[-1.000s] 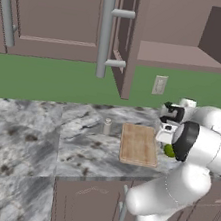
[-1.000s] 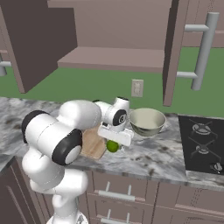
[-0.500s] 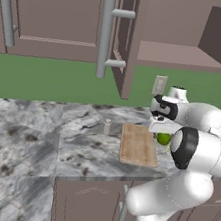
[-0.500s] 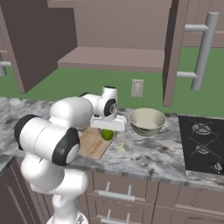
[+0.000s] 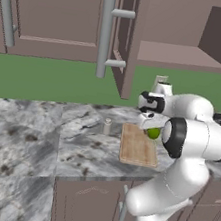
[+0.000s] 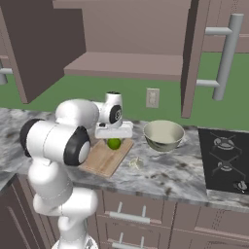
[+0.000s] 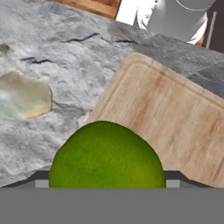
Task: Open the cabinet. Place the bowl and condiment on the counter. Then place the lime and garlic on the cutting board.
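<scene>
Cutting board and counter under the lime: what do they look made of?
Cutting board: looks like light, matte unfinished wood, with visible lengthwise grain streaks. Counter: seems polished marble or similar stone, grey-white with dark veins and cracks. Both are rendered, so judge by texture alone.

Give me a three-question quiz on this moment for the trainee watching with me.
1. True or false: the garlic lies on the cutting board.
2. Which sits nearest the stove: A the bowl, B the condiment, C the lime?
3. Fill in: the gripper carries the ____ above the board.

Key: 1 false, it lies on the counter beside the board; 2 A; 3 lime.
</scene>
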